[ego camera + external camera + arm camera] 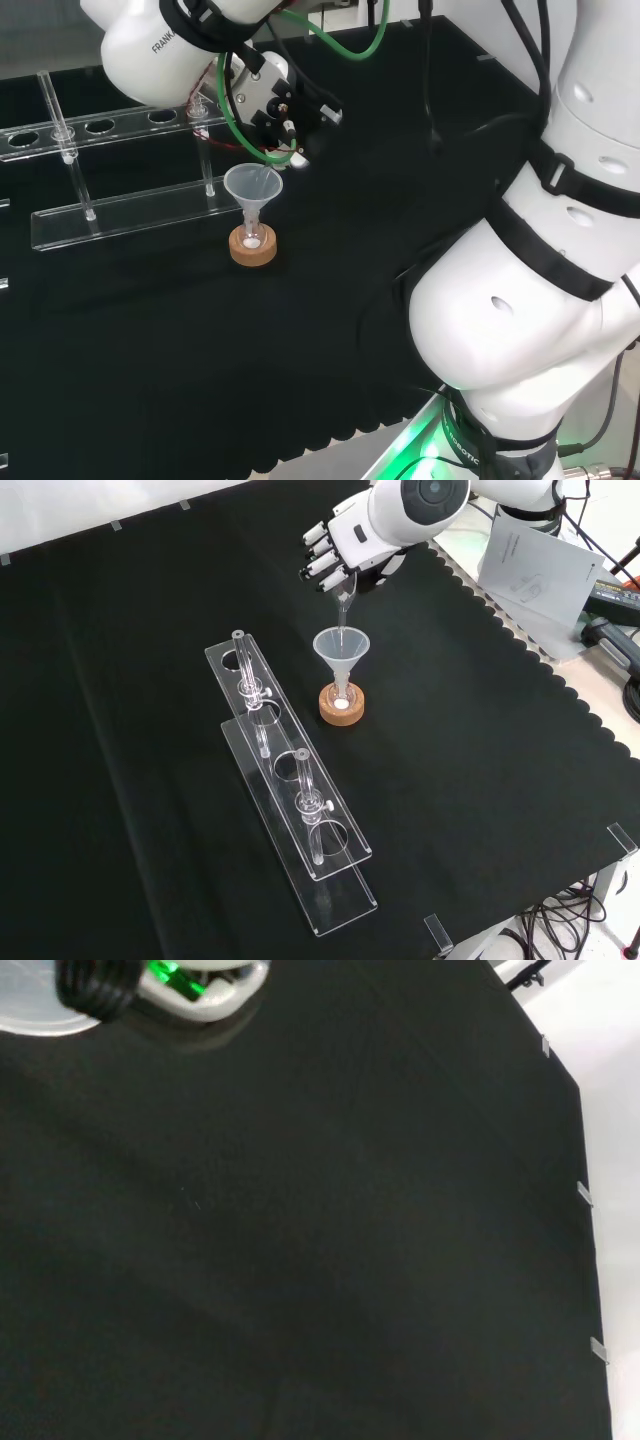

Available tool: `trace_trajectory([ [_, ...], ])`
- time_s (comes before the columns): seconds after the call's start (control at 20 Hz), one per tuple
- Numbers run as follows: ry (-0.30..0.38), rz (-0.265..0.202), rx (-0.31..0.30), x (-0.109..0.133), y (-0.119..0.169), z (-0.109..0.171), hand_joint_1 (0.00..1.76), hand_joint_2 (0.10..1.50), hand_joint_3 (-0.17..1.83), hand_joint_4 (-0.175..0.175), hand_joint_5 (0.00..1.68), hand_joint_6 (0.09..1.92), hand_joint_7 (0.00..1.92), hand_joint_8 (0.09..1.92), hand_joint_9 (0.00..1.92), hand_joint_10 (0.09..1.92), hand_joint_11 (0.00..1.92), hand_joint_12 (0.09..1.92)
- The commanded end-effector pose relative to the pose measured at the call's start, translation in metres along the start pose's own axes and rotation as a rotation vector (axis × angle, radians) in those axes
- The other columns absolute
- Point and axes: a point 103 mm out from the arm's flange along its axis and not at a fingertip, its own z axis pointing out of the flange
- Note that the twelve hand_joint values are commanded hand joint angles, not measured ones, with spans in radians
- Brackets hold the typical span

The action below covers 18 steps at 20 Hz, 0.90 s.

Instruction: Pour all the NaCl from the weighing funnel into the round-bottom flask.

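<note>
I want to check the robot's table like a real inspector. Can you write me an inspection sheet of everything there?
Surface: black cloth, flat, no spill seen.
Job's things: clear funnel sits in a flask on a cork ring; white powder at the flask's bottom. Weighing funnel held tilted, tip over the funnel.
Clutter: clear rack beside the flask.
Grippers: hand curled round the weighing funnel.
Cables: green cable by the hand.
Surroundings: papers beyond the cloth's edge.
</note>
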Motion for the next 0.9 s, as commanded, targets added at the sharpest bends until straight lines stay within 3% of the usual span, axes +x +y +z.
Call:
trace_trajectory([
  [0.05,-0.029,0.002,0.006,0.0045,-0.0001,-0.0029,1.08,0.76,0.56,0.175,1.15,0.85,0.65,0.68,1.13,0.23,0.93,0.95],
  [0.4,-0.065,0.008,0.010,0.0104,-0.0004,-0.0096,1.08,0.76,0.56,0.175,1.15,0.85,0.65,0.68,1.13,0.23,0.93,0.95],
  [0.9,-0.033,0.018,0.031,0.0034,0.0016,-0.0019,1.08,0.76,0.56,0.175,1.15,0.85,0.65,0.68,1.13,0.22,0.93,0.95],
])
